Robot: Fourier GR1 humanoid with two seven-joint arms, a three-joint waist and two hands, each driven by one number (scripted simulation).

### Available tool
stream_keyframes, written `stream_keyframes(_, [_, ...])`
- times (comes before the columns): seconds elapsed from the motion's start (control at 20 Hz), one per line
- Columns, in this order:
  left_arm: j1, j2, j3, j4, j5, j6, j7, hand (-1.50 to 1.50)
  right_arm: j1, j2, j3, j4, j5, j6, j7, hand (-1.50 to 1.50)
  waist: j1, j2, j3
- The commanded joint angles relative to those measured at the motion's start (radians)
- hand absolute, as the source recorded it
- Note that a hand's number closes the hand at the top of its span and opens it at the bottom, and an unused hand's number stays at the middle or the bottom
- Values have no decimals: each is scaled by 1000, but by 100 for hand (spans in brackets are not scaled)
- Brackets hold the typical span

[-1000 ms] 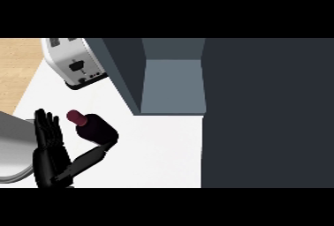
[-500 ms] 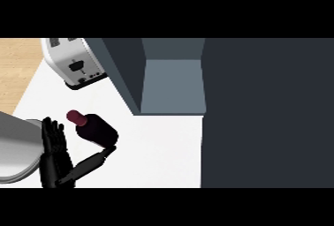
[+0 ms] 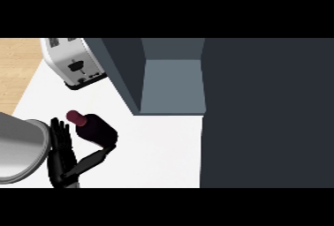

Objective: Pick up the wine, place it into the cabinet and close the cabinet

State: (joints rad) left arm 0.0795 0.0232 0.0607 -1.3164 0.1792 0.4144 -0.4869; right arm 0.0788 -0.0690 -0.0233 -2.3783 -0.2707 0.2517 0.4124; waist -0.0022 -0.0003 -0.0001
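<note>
The wine bottle (image 3: 95, 129) stands on the white counter (image 3: 163, 150) at about eight o'clock from the middle of the view, its dark red cap leaning toward ten o'clock. One hand (image 3: 65, 152) is up against it: the fingers run straight along the bottle's nine o'clock side, and the thumb reaches round under its base at about five o'clock. By the side it comes in from, I take it for the left hand. To me that looks like a hand cupping the bottle before closing, spread wide so the body fits between fingers and thumb; I can't say it has actually taken hold. The bottle seems to rest on the counter, not lifted.

The other hand is nowhere to be seen.

The cabinet (image 3: 173, 86) lies toward one o'clock from the bottle, its grey inside open to view and a dark door panel (image 3: 117, 70) swung out on its three o'clock side, which leaves the way in free. A toaster (image 3: 73, 64) sits at eleven o'clock, well apart from the bottle, and a grey rounded part of my own arm lies just beside the hand at nine o'clock, so the lift will likely have to go up and toward one o'clock.
</note>
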Motion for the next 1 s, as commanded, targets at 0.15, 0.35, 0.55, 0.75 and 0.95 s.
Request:
stream_keyframes(0.15, [-86, -19, 49, 207, 27, -49, -96, -150, -65, -11, -11, -12, -9, -29, 56, -150, 0, 1, 0])
stream_keyframes(0.35, [-145, -12, 80, 326, 52, -78, -157, -150, -40, 4, -10, -24, -2, -33, 46, -150, -1, 1, 0])
stream_keyframes(0.55, [-149, 11, 113, 371, 63, -93, -213, -150, 113, -7, -63, -46, -57, 83, -56, -150, -3, 0, 0])
stream_keyframes(0.75, [-257, 6, 190, 604, 107, -146, -367, -150, -40, -42, -103, 6, -77, 29, 20, -150, -4, 2, -1])
stream_keyframes(0.95, [-229, 27, 199, 588, 163, -266, -377, -150, -49, -8, -53, 24, -24, 14, 4, -150, -1, 1, -1])
